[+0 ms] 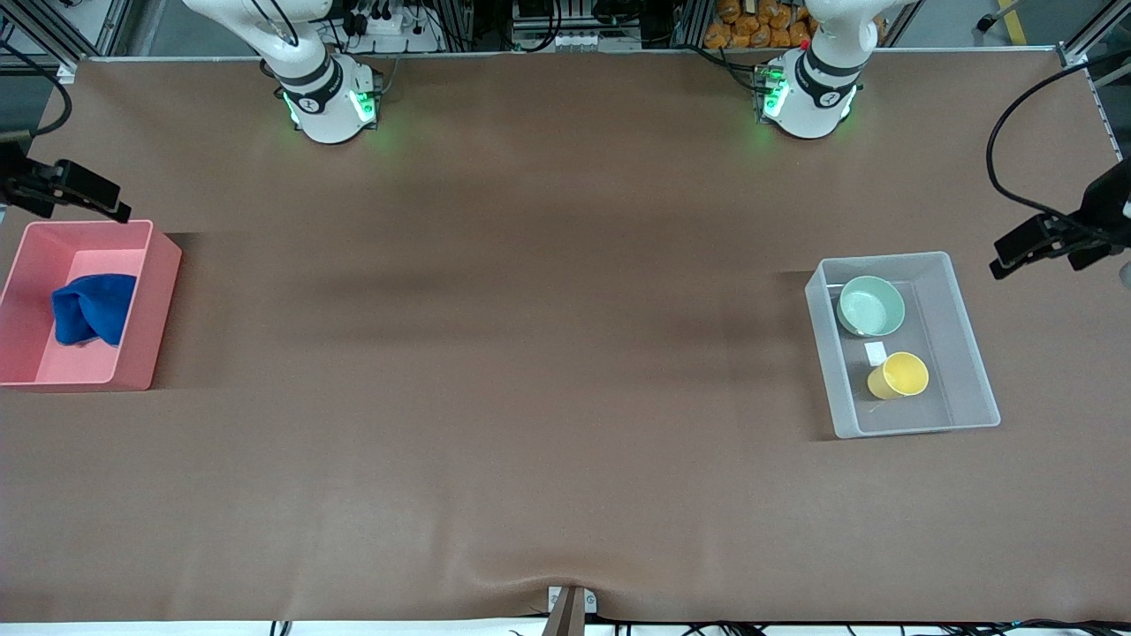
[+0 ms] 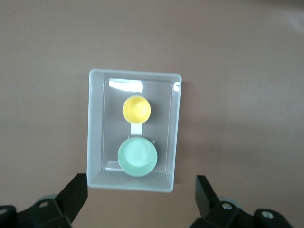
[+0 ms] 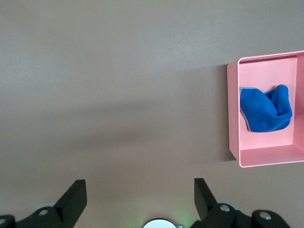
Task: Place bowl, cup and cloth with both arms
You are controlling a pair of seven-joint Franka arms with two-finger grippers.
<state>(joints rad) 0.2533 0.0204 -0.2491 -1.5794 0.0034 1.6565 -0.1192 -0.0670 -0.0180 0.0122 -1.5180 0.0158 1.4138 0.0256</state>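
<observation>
The mint-green bowl (image 1: 871, 306) and the yellow cup (image 1: 899, 375) sit in a clear plastic bin (image 1: 972, 353) toward the left arm's end of the table; the cup is nearer to the front camera. The blue cloth (image 1: 91, 308) lies crumpled in a pink bin (image 1: 155, 300) toward the right arm's end. My left gripper (image 2: 141, 197) is open and empty, high over the clear bin (image 2: 95, 142), looking down on the bowl (image 2: 137, 156) and cup (image 2: 137, 108). My right gripper (image 3: 140, 199) is open and empty, high over bare table beside the pink bin (image 3: 232, 118) with the cloth (image 3: 263, 110).
Both arm bases (image 1: 329, 99) (image 1: 808, 93) stand along the table's back edge. My black grippers with cables stick in at each end of the table (image 1: 66, 187) (image 1: 1056, 234). A small white label (image 1: 875, 352) lies in the clear bin between bowl and cup.
</observation>
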